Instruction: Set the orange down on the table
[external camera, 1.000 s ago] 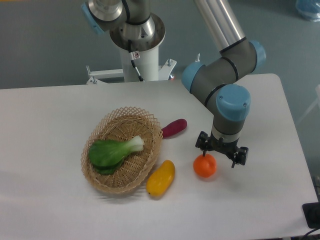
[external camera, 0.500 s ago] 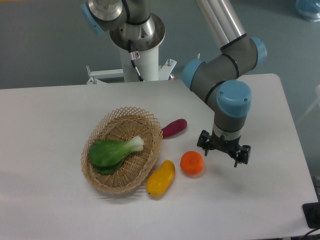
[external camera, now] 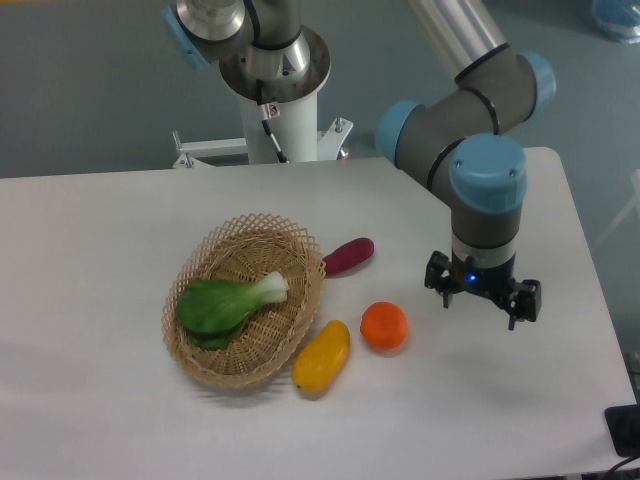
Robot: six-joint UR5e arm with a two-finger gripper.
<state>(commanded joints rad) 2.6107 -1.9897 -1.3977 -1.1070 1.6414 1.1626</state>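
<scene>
**Orange released, arm backing off**

Moving away to the right, the gripper (external camera: pixel 482 295) is now standing apart from the orange (external camera: pixel 384 326), its jaws spread and holding nothing. Resting on the table (external camera: pixel 100 240) just beside the yellow fruit (external camera: pixel 322 356), the orange is looking firm, smooth and prone to rolling; gripping across its widest part seems best

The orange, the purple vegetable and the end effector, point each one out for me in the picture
orange (external camera: pixel 384 326), fixed camera view, middle of its top face.
purple vegetable (external camera: pixel 348 256), fixed camera view, middle of its body.
end effector (external camera: pixel 483 303), fixed camera view, midway between its fingertips, right of the orange.
</scene>
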